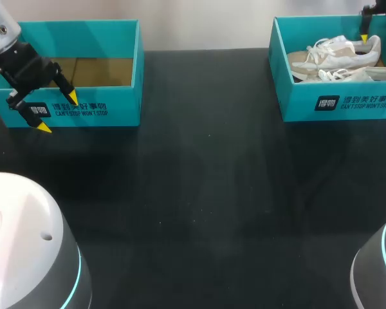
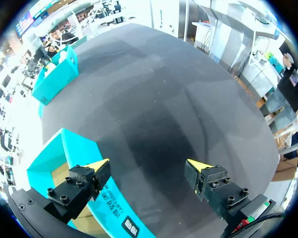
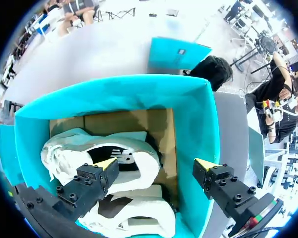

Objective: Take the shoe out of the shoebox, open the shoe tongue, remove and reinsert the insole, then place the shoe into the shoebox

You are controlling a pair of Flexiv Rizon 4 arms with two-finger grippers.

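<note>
- Teal cardboard shoebox (image 1: 338, 106) at the upper right of the head view holds a pair of white-and-beige shoes (image 1: 338, 55); black print marks its front wall.
- Upper left, a second teal box (image 1: 90, 106) shows only its brown floor and bears similar black print.
- Fingers spread wide and holding nothing, the right gripper (image 3: 155, 164) hangs over the shoes.
- Likewise open, the left gripper (image 1: 58, 112) sits at the second teal box's front wall.
- Between the two boxes, which stand well apart, runs a wide stretch of black table (image 1: 199, 193).
</note>
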